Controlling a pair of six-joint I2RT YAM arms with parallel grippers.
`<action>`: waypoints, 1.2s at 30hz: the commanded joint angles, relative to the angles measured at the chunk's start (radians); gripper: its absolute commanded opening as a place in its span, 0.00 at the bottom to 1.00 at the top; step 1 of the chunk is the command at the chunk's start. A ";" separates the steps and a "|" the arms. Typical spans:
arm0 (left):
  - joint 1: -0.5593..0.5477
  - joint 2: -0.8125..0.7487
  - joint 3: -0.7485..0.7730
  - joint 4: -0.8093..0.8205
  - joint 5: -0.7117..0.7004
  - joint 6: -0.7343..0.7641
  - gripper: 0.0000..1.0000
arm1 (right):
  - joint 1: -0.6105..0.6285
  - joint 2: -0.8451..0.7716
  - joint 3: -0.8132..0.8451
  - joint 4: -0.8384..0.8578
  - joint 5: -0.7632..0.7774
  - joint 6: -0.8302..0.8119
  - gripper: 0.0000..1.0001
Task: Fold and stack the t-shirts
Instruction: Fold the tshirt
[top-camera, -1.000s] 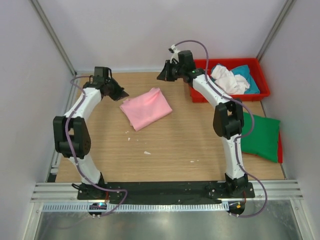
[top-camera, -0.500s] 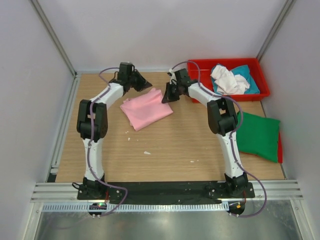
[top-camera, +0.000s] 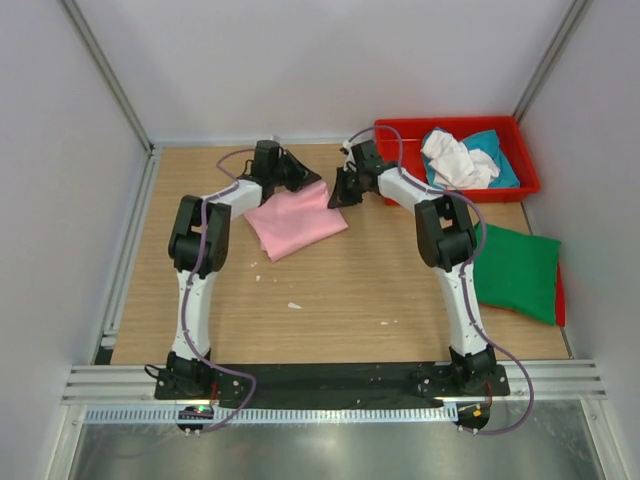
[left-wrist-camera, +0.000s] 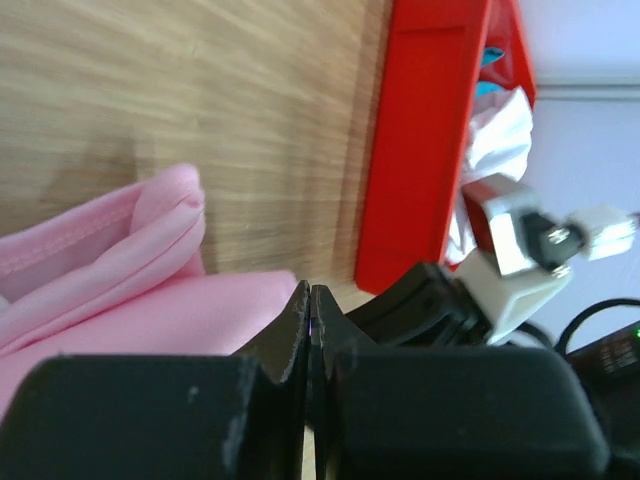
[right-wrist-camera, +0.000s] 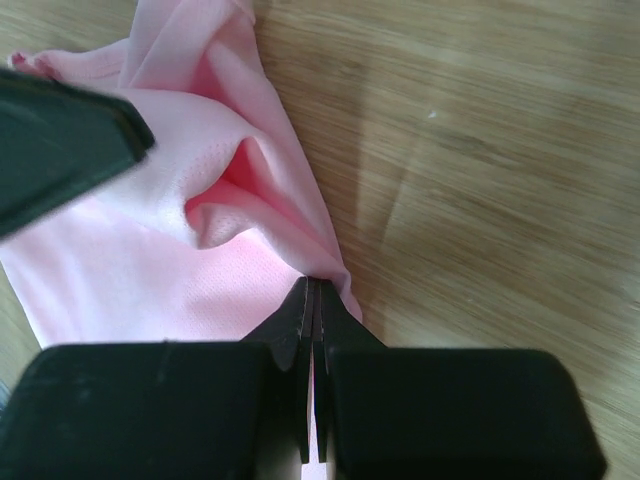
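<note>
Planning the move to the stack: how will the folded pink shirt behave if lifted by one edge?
Probably floppy: the pink shirt has soft rounded folds, so it may sag and unfold. Likely light, thin cloth. Pushed, it could bunch.

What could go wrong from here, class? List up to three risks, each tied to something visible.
The left claw and right claw are shut at the far end of the folded pink t-shirt; pushing could bunch or undo the fold.
The claws sit close together, so they might collide.
The red tray stands just beside the right claw; a swing could knock it.
</note>
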 joint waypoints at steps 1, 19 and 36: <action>-0.013 -0.065 -0.056 0.096 0.033 0.008 0.00 | -0.020 -0.049 0.011 0.033 0.017 0.025 0.01; -0.047 -0.075 -0.018 0.095 0.054 0.068 0.00 | -0.020 -0.032 0.028 0.064 -0.003 0.059 0.01; -0.069 -0.094 -0.156 0.103 0.016 0.111 0.00 | -0.020 -0.008 0.028 0.067 0.006 0.097 0.01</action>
